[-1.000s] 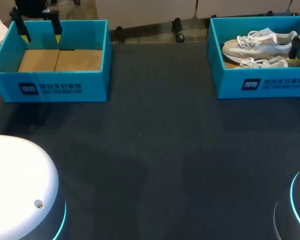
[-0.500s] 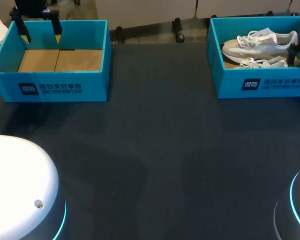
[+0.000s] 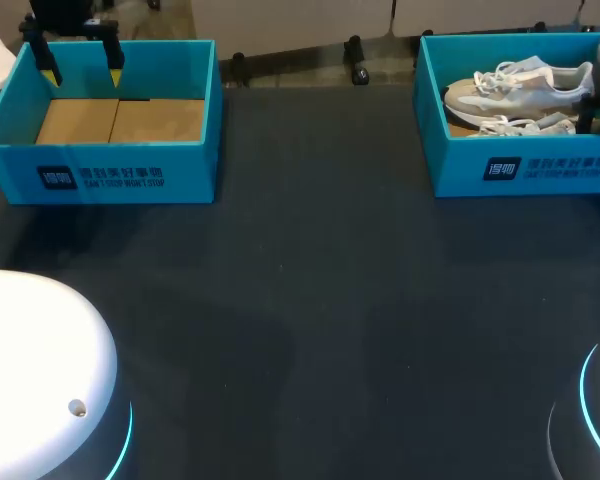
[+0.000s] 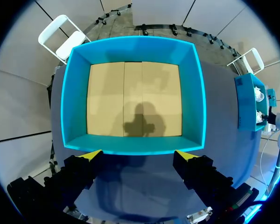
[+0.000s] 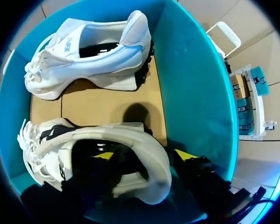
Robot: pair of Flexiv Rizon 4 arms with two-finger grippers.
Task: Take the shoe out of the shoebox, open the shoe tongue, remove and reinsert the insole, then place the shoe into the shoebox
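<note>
The right gripper has sunk lower into the teal cardboard shoebox, its fingers apart astride the heel of the nearer white mesh sneaker. The sneaker is light and soft, I judge; the stiffer heel is the best place to pinch. The left gripper hangs spread

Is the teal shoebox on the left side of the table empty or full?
Empty: the teal cardboard shoebox on the left shows only its bare tan floor, in both head and left wrist views.

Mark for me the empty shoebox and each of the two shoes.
empty shoebox (image 3: 195, 175): head view, front wall.
farther shoe (image 5: 109, 65): right wrist view, side panel.
nearer shoe (image 5: 151, 156): right wrist view, heel.
</note>
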